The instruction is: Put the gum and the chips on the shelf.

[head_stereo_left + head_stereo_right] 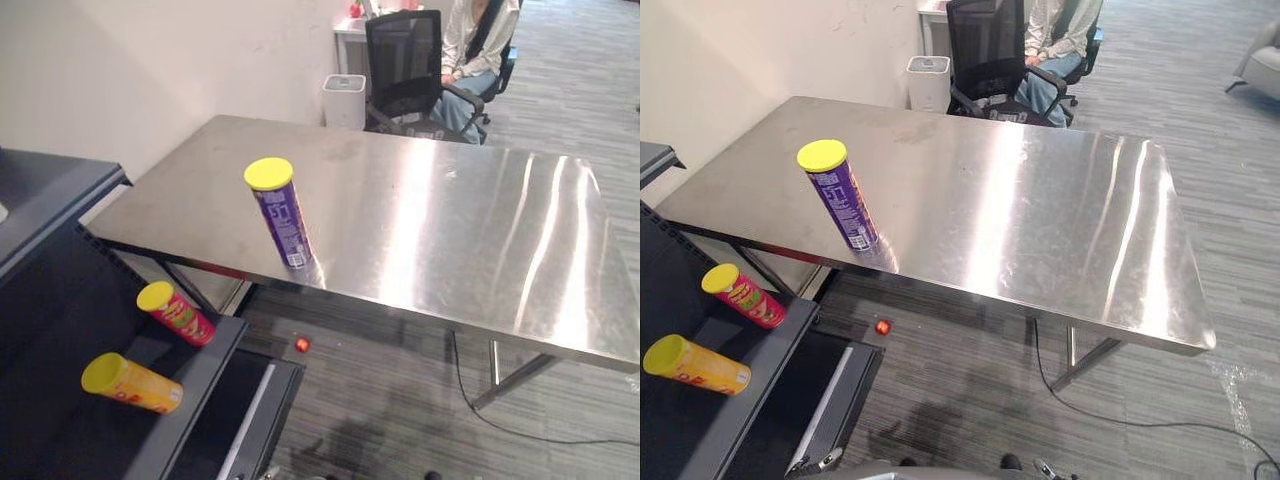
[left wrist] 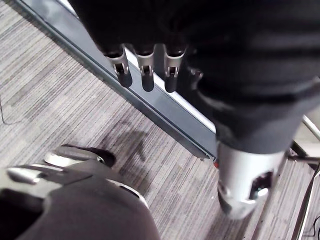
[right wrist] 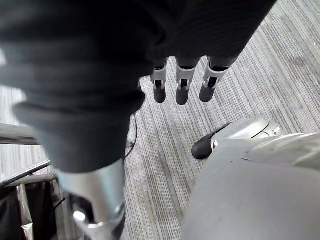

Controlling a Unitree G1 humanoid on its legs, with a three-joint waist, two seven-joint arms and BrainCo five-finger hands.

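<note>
A purple chips can (image 1: pixel 283 215) with a yellow lid stands upright near the near left edge of the steel table (image 1: pixel 450 220), while a red chips can (image 1: pixel 178 314) and a yellow chips can (image 1: pixel 132 383) stand upright, apart, on the dark shelf (image 1: pixel 50 330) to the left. The left hand (image 2: pixel 146 75) and right hand (image 3: pixel 181 87) hang above the carpeted floor (image 1: pixel 400 400), fingers relaxed and straight, holding nothing. A small red object (image 1: pixel 302 345) lies on the floor under the table's near edge; whether it is the gum cannot be told.
</note>
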